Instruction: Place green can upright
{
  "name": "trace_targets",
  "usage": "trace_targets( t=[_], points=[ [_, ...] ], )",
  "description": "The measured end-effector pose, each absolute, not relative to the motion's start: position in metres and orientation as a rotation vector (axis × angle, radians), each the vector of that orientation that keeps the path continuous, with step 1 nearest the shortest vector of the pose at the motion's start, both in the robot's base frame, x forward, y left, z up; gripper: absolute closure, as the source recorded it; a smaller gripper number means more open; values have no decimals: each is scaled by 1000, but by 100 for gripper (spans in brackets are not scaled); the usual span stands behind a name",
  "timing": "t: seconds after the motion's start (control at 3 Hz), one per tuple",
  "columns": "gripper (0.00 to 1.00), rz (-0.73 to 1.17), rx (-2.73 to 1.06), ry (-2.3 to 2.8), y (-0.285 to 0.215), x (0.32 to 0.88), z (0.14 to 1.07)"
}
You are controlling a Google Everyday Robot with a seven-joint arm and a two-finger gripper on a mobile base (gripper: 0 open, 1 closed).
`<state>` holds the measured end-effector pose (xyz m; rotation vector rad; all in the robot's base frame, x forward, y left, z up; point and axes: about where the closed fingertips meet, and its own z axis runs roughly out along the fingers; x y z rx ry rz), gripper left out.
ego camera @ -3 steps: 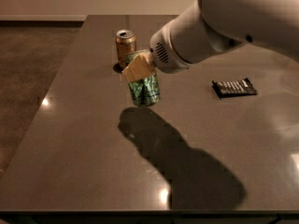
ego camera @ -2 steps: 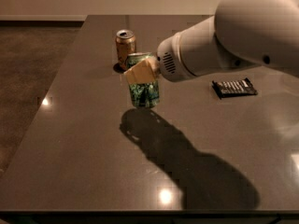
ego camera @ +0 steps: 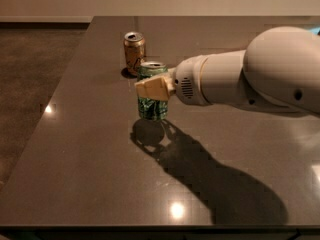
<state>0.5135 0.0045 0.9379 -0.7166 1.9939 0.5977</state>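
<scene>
Holding the green can (ego camera: 152,104) upright in mid-air, the gripper (ego camera: 151,87) of a white robot arm (ego camera: 260,71) reaches in from the right of the view over a dark tabletop (ego camera: 75,174). The tan fingers (ego camera: 156,89) pinch the can around its middle. One finger lies across the near side of the label and the other is hidden behind the can, so they are spread only as wide as the can itself. The can's silver top sits just above the fingers and its base hangs below them. Its round shadow lies on the tabletop beneath, apart from the base, which suggests the can is not yet resting on the surface. A gold-brown can (ego camera: 134,51) stands upright beyond the fingers and a little toward the left of the view, near the green can but not touching it.

The green can looks like a thin aluminium drink can: light, stiff at its rims, easy to dent at the wall, and smooth enough to slip in a loose hold. The mid-body hold seems sensible, since it balances the can vertically. Firm but gentle pressure should do. The base needs to meet the tabletop flat before the fingers open, or the can may tip.
</scene>
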Motion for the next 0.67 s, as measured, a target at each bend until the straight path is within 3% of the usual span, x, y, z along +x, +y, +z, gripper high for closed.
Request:
trace_targets(
  t=[0.67],
  points=[
    [100, 575, -720, 1872, 10, 512, 930]
  ],
)
